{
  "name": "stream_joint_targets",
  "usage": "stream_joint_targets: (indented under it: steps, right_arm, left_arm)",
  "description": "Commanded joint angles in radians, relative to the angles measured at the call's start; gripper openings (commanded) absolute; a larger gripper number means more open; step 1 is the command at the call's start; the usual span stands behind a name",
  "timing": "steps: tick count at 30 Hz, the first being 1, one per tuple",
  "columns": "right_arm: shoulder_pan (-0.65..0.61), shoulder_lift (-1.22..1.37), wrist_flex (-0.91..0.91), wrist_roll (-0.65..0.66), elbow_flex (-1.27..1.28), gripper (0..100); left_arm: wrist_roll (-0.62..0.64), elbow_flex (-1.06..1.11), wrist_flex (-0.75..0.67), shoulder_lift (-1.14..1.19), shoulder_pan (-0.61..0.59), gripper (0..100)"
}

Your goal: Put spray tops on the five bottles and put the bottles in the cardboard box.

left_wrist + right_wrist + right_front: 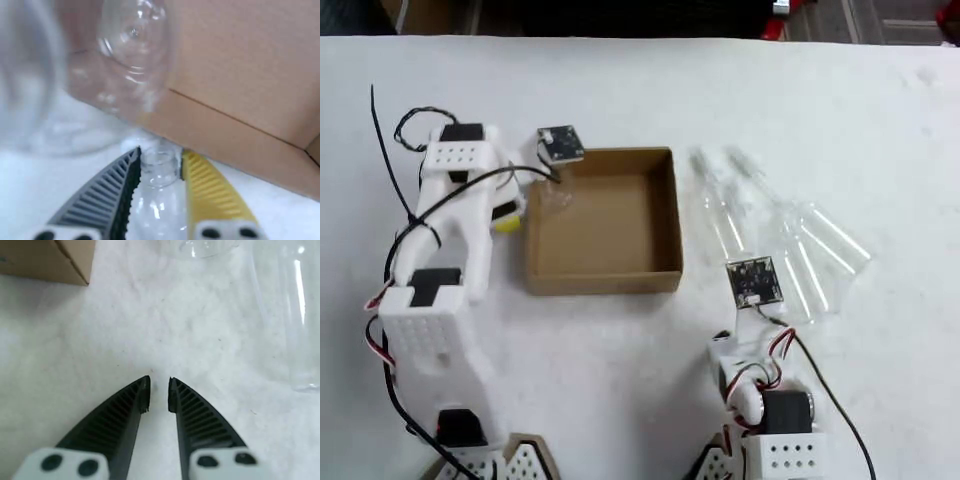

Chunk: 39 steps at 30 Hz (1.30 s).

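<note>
The cardboard box (605,272) sits mid-table (620,90). To its right a cluster of bottles (800,250) lies flat, necks toward the far side. The left arm (460,200) stretches along the box's left side, its jaws round the neck of a bottle (155,200) just outside that wall. The right arm (770,410) stands nearer, its jaws over bare table before the lying bottles.

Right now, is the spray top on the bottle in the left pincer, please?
Off: the bottle shows a bare neck in the left pincer.
</note>
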Motion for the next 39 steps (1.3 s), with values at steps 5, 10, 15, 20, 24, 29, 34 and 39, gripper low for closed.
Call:
stream_joint_targets:
  steps: [5,10,15,20,24,29,34,39]
  right_arm:
    - [0.002,-0.001,0.004,-0.005,0.009,4.5]
    - [0.002,-0.001,0.004,-0.005,0.009,4.5]
    - [0.002,-0.001,0.004,-0.005,0.009,4.5]
    - [0.002,-0.001,0.004,-0.005,0.009,4.5]
    - [0.002,-0.001,0.004,-0.005,0.009,4.5]
    - [0.002,-0.001,0.004,-0.005,0.009,4.5]
    - [0.002,-0.001,0.004,-0.005,0.009,4.5]
    - [0.002,-0.001,0.004,-0.005,0.009,4.5]
  left_arm:
    - [-0.012,-0.002,0.026,-0.022,0.024,4]
    - [-0.011,-0.095,0.19,-0.068,0.053,3]
    - [-0.008,-0.224,0.371,-0.142,0.077,3]
    - [-0.005,-0.301,0.45,-0.222,0.082,3]
    - [0.011,-0.298,0.453,-0.303,0.077,3]
    - [0.186,-0.299,0.453,-0.452,0.085,3]
    - [0.39,-0.298,0.453,-0.63,0.085,3]
    - [0.523,-0.267,0.453,-0.74,0.085,3]
